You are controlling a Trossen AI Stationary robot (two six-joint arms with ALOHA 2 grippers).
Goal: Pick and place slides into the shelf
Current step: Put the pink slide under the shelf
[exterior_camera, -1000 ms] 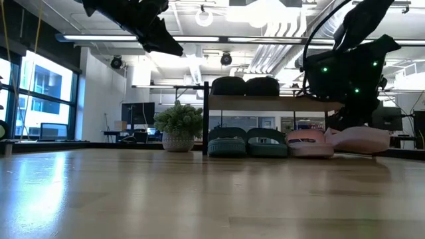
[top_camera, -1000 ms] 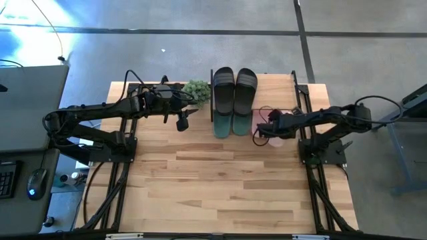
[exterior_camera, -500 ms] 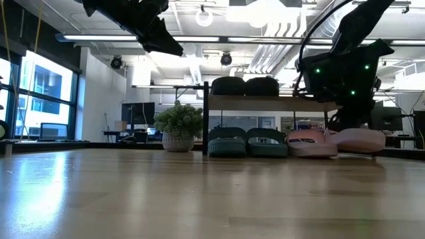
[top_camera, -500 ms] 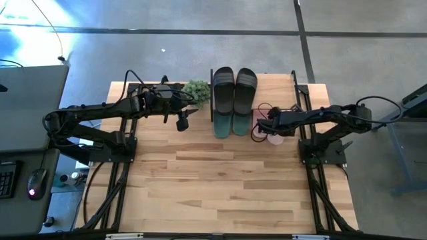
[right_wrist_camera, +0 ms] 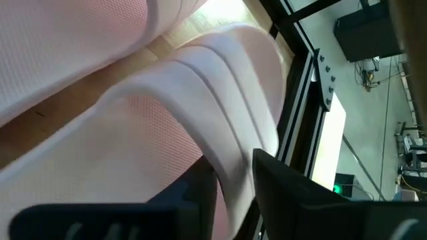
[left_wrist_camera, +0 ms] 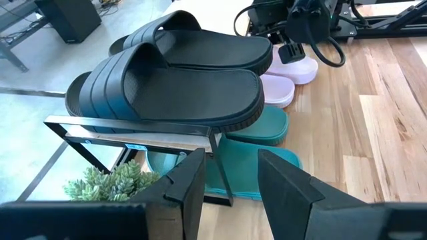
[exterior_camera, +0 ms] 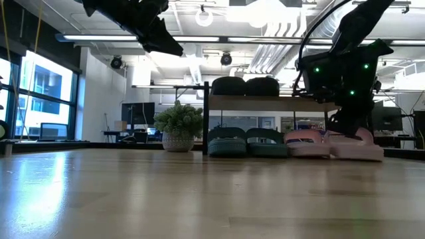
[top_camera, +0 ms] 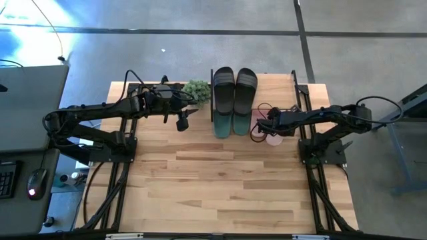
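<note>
With the last pink slide (exterior_camera: 356, 149) down under the shelf (exterior_camera: 265, 101), my right tool (top_camera: 265, 131) seems half-open around its strap, so next I'd back out.

Shelf (exterior_camera: 265, 101): low rack, light wooden board on thin black posts, upper centre of the high view. Black pair (top_camera: 234, 88): side by side on top of the board, soles down. Teal-green pair (exterior_camera: 248, 141): on the tabletop beneath the board, side by side. Pale pink pair (exterior_camera: 332, 143): flat on the table at the shelf's right end, just beside the teal pair, partly hidden from above.
</note>
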